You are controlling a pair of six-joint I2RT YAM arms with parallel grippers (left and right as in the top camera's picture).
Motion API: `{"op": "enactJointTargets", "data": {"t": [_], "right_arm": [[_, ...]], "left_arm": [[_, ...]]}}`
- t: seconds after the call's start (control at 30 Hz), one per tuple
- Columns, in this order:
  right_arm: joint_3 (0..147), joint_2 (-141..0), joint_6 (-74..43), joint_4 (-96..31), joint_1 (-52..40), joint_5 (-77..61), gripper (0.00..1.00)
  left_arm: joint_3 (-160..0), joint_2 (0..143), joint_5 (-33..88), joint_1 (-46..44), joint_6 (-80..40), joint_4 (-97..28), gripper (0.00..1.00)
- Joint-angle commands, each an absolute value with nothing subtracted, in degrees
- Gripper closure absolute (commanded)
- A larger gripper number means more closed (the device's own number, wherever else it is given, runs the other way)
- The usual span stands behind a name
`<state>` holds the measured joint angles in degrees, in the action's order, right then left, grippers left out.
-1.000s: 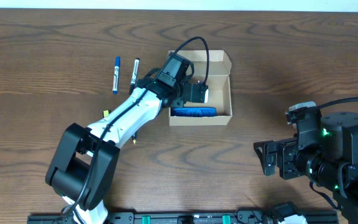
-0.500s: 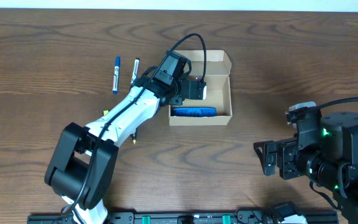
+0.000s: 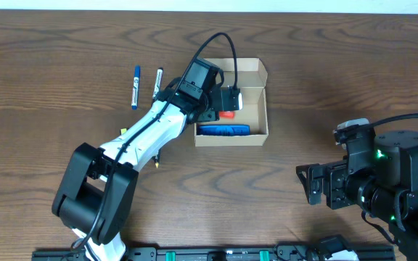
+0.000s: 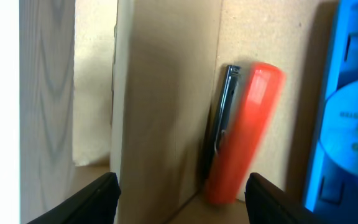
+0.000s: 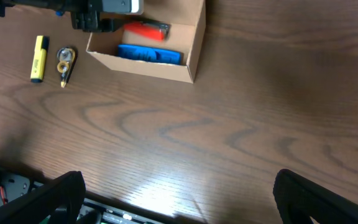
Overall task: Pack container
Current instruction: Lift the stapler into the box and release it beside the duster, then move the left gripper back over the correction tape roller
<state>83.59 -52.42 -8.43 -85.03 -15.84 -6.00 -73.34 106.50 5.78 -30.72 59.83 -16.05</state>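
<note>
The container (image 3: 232,140) sits about mid-surface, its flap lid folded back on the far side. The left tool (image 4: 185,202) hangs right over it with its fingers spread apart and nothing between them. Just under it a red marker (image 4: 250,130) lies loose on the box floor, running left to right like the flat blue case (image 3: 223,130) that lies along the near wall.

What matters next, I'd say, is what lies outside the box. A blue-capped marker (image 3: 135,87) and a black marker (image 3: 157,85) lie side by side on the surface to the left of the container, both pointing roughly near to far. A yellow highlighter (image 5: 38,58) lies nearer, close by the left arm.

All of these are on the left arm's side. The right tool (image 5: 179,199) is parked at the near right, wide open and empty, well apart from everything. So the left arm looks the one to lift clear and swing left, closing crosswise over a marker's barrel.
</note>
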Motion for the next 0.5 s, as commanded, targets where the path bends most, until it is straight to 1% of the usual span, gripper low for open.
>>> {"op": "enactJointTargets", "data": {"t": [0.0,0.27,0.47], "right_arm": [[83.57,-52.4,-7.64,-85.1,-16.21,-6.24,0.01],[83.57,-52.4,-7.64,-85.1,-16.21,-6.24,0.01],[83.57,-52.4,-7.64,-85.1,-16.21,-6.24,0.01]], "left_arm": [[-74.48,103.13,5.98,-31.51,52.23,-17.02,0.34],[-74.5,89.06,5.96,-32.82,43.44,-24.62,0.33],[-74.48,76.97,5.32,-32.47,33.76,-34.74,0.34]]}}
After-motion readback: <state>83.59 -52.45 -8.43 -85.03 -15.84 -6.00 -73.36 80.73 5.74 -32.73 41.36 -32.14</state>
